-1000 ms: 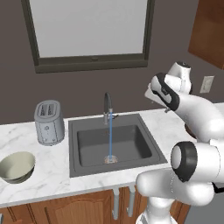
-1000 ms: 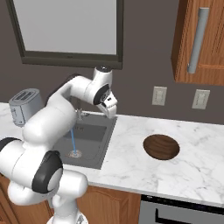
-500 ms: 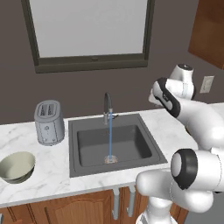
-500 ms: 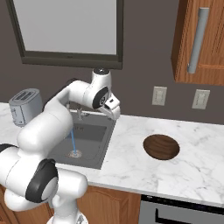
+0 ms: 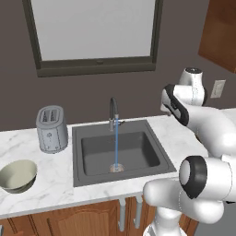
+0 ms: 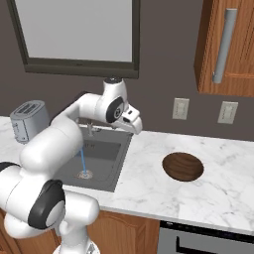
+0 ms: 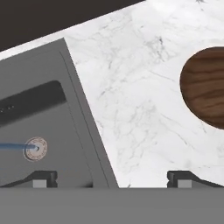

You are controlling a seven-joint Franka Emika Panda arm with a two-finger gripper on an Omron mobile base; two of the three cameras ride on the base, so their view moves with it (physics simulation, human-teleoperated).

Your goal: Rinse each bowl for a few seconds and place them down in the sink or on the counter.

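Marble counter (image 6: pixel 149 178), white with grey veins, carries all items. Dark grey sink (image 5: pixel 120 154) is recessed in it; a thin blue stream of water falls from the arched faucet (image 5: pixel 112 112) onto the round drain (image 7: pixel 35 149). Cream-green bowl (image 5: pixel 17 176) stands upright on the counter left of the sink, just in front of the silver toaster (image 5: pixel 51 129). Dark brown wooden bowl (image 6: pixel 183 166) sits on the counter right of the sink, well apart from it. Tool (image 7: pixel 112 178) hangs above the counter between sink edge and brown bowl, fingers spread wide, holding nothing.
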